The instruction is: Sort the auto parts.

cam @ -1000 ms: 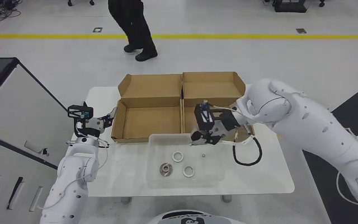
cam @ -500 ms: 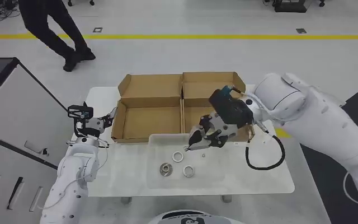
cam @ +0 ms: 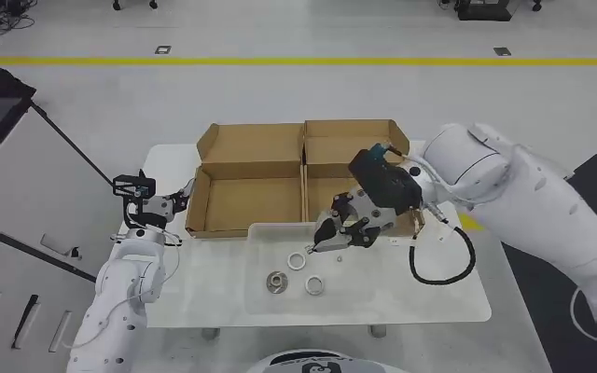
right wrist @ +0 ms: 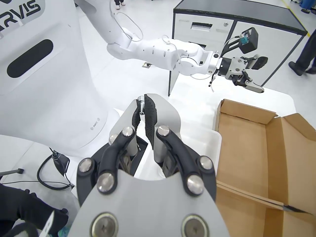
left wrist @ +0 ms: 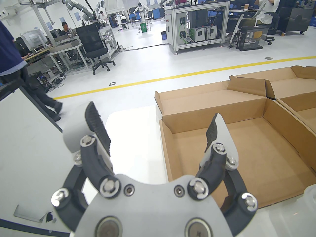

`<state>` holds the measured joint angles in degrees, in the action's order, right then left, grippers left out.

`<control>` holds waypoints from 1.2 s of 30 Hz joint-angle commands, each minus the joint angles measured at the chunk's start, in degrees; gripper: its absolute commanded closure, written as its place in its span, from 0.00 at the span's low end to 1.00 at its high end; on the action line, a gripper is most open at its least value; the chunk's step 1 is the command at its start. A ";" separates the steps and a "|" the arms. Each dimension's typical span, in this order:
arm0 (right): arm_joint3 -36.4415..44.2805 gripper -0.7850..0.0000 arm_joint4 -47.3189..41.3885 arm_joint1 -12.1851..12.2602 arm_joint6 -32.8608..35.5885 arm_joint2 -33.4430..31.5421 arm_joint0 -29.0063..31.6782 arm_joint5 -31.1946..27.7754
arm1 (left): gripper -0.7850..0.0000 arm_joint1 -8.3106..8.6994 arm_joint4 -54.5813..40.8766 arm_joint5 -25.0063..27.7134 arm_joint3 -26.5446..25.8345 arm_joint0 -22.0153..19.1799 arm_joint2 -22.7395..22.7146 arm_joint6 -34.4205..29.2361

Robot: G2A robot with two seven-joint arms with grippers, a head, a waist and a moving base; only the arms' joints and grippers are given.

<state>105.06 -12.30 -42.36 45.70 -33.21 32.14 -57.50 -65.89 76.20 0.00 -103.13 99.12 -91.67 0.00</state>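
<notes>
My right gripper (cam: pixel 322 244) hangs over the far edge of the clear plastic tray (cam: pixel 280 233), beside the cardboard boxes. It is shut on a small metal bolt (right wrist: pixel 141 105), whose silver head sticks out past the fingertips. In the tray lie a white ring (cam: pixel 297 261), a metal bearing (cam: pixel 276 280), another white ring (cam: pixel 315 286) and a small part (cam: pixel 340 258). My left gripper (left wrist: pixel 153 110) stands open and holds nothing, just left of the left box (cam: pixel 247 203); it is also seen as the left gripper (right wrist: pixel 259 75) across the table.
Two open cardboard boxes sit side by side behind the tray: the left box (left wrist: pixel 234 144) has a bare floor, and the right box (cam: pixel 353 145) is partly covered by my right arm. A grey cabinet (right wrist: pixel 234 25) stands beyond the table's left end.
My right wrist has swung round and the gripper has risen higher above the table with the bolt held. The left arm has stayed put.
</notes>
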 commanded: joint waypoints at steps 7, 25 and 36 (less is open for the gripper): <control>-0.93 1.00 -2.26 1.93 -8.62 -8.50 5.50 -0.50 | 0.00 0.00 0.00 0.00 0.00 0.00 0.00 0.00; 9.97 1.00 -31.83 -6.51 -6.93 -18.22 9.34 -0.50 | 0.00 0.00 0.00 0.00 0.00 0.00 0.00 0.00; 7.59 1.00 -39.65 -10.46 0.58 -19.55 10.36 -0.50 | 0.00 0.00 0.00 0.00 0.00 0.00 0.00 0.00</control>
<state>112.65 -51.95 -52.82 46.27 -52.76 42.50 -58.00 -65.89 76.20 0.00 -103.13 99.12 -91.67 0.00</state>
